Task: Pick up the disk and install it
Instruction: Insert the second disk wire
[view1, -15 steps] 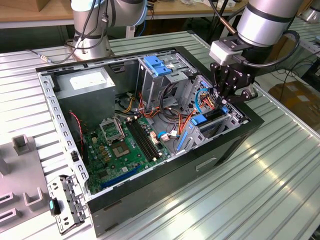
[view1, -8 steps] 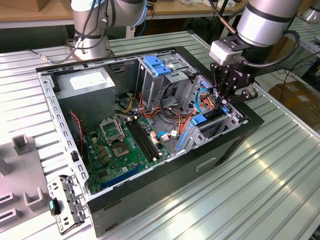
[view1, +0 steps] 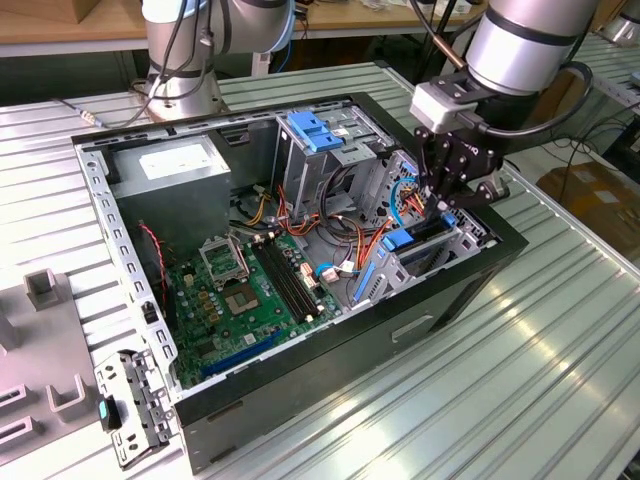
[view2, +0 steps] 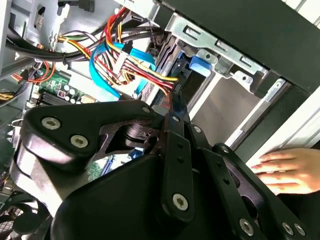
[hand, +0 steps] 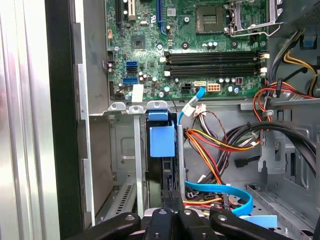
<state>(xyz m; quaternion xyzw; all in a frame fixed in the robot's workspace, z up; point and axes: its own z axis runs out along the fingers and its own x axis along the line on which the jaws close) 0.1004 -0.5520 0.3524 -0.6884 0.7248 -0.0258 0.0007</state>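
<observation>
The disk (view1: 412, 240) stands on edge in the drive bay at the corner of the open computer case (view1: 330, 330), on the exterior view's right. In the first wrist view I see the disk (hand: 162, 172) edge-on, a black slab with a blue plastic rail (hand: 161, 140) on top, between the bay's metal walls. My gripper (view1: 440, 208) hangs right over the bay. Its fingers are shut together in both wrist views, gripper (hand: 172, 200) and gripper (view2: 171, 102), with the tips at the disk's near end. Whether they touch it I cannot tell.
Red, yellow and blue cables (hand: 215, 145) crowd the space beside the bay. The green motherboard (view1: 250, 290), a grey power supply box (view1: 175, 170) and a blue-latched cage (view1: 315, 135) fill the case. A person's hand (view2: 282, 170) rests by the case's outer wall. Another arm's base (view1: 185, 60) stands behind.
</observation>
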